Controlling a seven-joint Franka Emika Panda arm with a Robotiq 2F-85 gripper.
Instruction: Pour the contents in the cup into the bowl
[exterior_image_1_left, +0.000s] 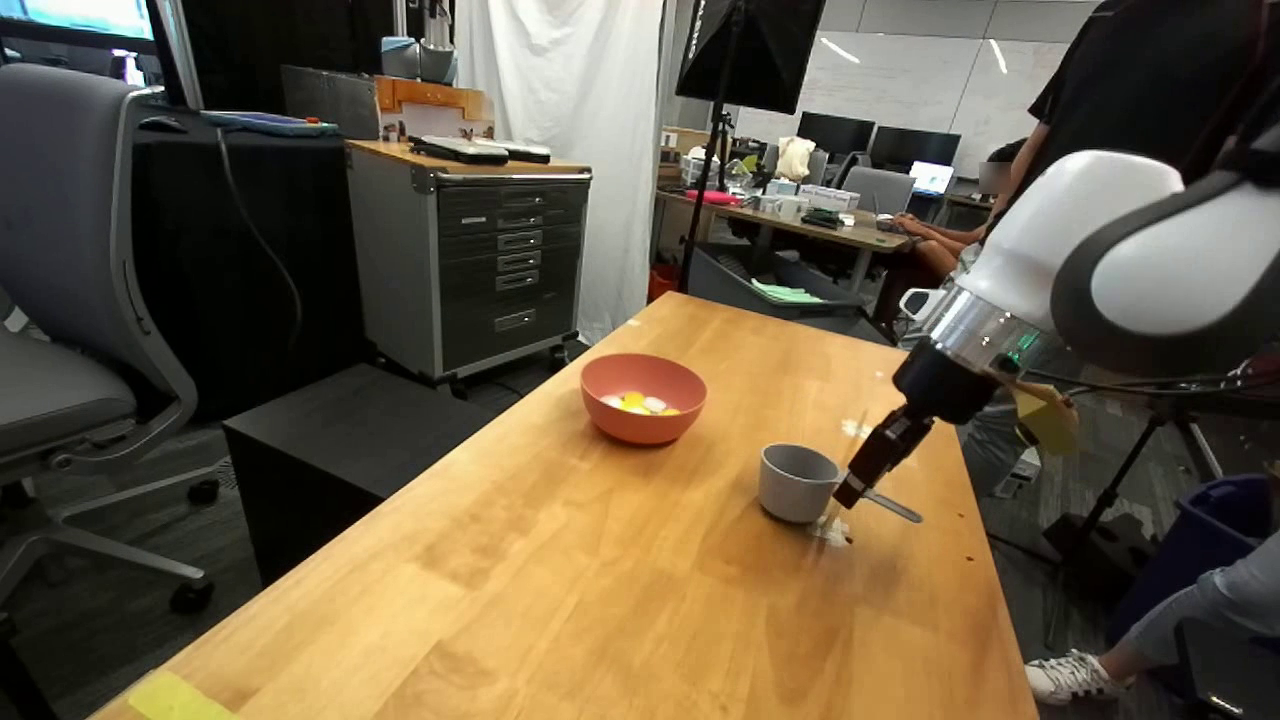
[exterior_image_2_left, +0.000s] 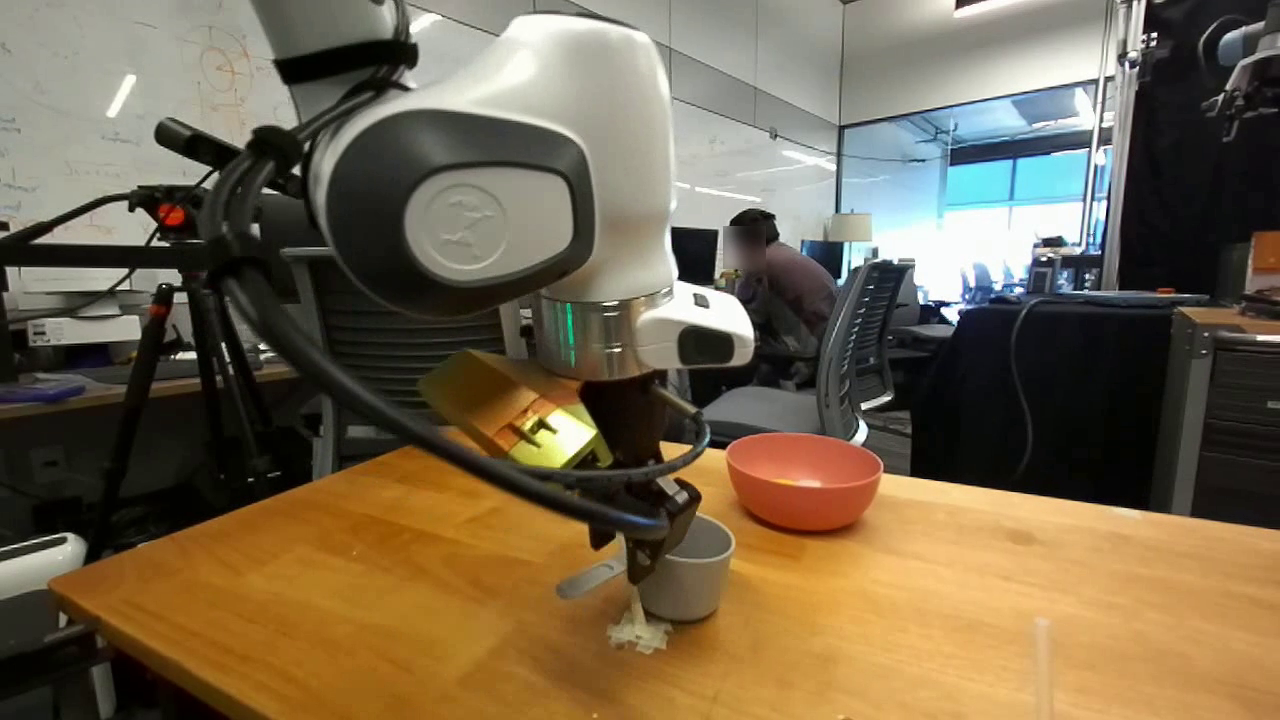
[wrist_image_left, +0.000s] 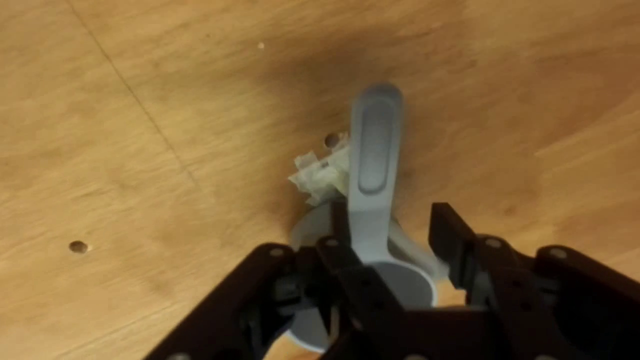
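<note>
- Your black two-fingered gripper (wrist_image_left: 391, 215) is spread, its fingers either side of the long flat handle (wrist_image_left: 375, 145) of the short, round grey cup (exterior_image_1_left: 790, 497). In the wrist view the left finger is much nearer the handle; whether it touches, you cannot tell.
- Retreat crookedly, or close off-centre, and that finger could push the handle, swivelling or tipping the cup.
- The cup stands upright on the light-brown wooden table (exterior_image_1_left: 500, 560), crumpled pale tape (wrist_image_left: 320, 175) just beside its base; dragging it might snag there.
- Far left of it in an exterior view, the shallow, round pinkish-red bowl (exterior_image_1_left: 642, 430) holds small yellow and white bits (exterior_image_1_left: 634, 401). What shows of the cup's inside is bare, so your pour is probably done; regripping would only risk a knock.
</note>
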